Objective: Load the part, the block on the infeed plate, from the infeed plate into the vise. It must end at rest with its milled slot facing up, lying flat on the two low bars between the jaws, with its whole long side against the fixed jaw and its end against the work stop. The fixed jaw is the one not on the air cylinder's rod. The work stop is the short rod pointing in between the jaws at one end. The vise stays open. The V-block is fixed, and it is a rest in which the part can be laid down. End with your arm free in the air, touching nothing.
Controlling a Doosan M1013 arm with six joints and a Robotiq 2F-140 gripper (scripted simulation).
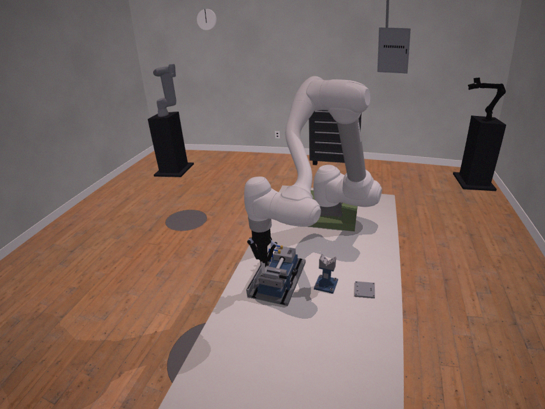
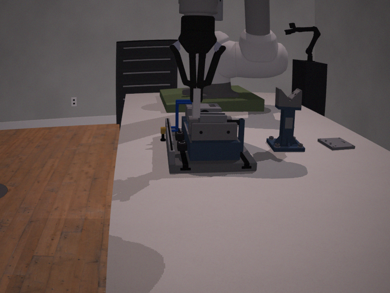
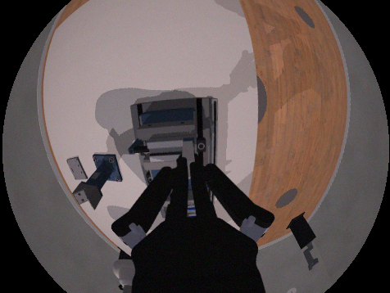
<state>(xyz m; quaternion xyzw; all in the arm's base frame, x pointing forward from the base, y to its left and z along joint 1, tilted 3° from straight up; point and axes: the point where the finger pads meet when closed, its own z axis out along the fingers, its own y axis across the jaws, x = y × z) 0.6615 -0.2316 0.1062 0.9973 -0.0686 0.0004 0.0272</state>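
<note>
The vise (image 1: 275, 275) stands open on the white table top; it also shows in the exterior view (image 2: 211, 141) and the wrist view (image 3: 171, 126). A pale block, the part (image 1: 276, 267), is held upright in my gripper's fingers. My gripper (image 2: 196, 107) points straight down with its fingers together. Its tips (image 1: 266, 261) are above the vise's left side, gripping the part's upper end. In the wrist view the fingers (image 3: 190, 160) hide that end. The infeed plate (image 2: 335, 143) holds nothing.
The V-block (image 2: 287, 121) on its blue post stands right of the vise, with nothing in it. Blue air lines (image 2: 178, 110) rise by the vise's left rear corner, close to my fingers. The green robot base (image 2: 214, 97) lies behind. The table edge runs left of the vise.
</note>
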